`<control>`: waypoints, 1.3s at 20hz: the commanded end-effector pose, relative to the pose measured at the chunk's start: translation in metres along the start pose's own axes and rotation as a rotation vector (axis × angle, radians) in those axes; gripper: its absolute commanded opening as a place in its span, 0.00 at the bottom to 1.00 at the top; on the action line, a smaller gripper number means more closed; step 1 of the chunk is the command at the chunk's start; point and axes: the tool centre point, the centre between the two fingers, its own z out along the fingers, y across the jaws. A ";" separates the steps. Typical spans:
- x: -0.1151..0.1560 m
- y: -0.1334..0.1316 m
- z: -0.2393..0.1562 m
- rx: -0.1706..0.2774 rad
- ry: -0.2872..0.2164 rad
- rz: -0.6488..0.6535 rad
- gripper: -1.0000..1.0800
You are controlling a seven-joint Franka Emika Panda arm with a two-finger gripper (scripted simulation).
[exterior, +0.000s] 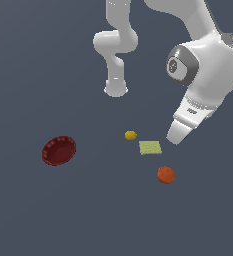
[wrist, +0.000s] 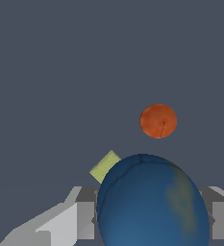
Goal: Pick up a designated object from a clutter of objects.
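Observation:
The blue ball (wrist: 147, 202) fills the near part of the wrist view, sitting between the two grey fingers (wrist: 82, 216). My gripper (wrist: 152, 218) is shut on the blue ball. In the exterior view the gripper (exterior: 175, 136) hangs at the exterior view's right, just beside the flat yellow-green square (exterior: 150, 147), and the hand hides the blue ball. The orange ball (exterior: 166, 174) lies on the floor in front of the square and also shows in the wrist view as the orange ball (wrist: 158, 121).
A dark red ribbed bowl (exterior: 59, 150) rests at the exterior view's left. A small yellow ball (exterior: 130, 135) lies just left of the square. The arm's white base (exterior: 116, 89) stands at the back. A corner of the square (wrist: 105, 166) peeks out behind the blue ball.

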 end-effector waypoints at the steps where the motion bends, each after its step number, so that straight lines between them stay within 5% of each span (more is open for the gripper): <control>1: -0.012 -0.008 -0.019 -0.001 0.001 0.000 0.00; 26: -0.108 -0.069 -0.180 0.004 0.004 -0.001 0.00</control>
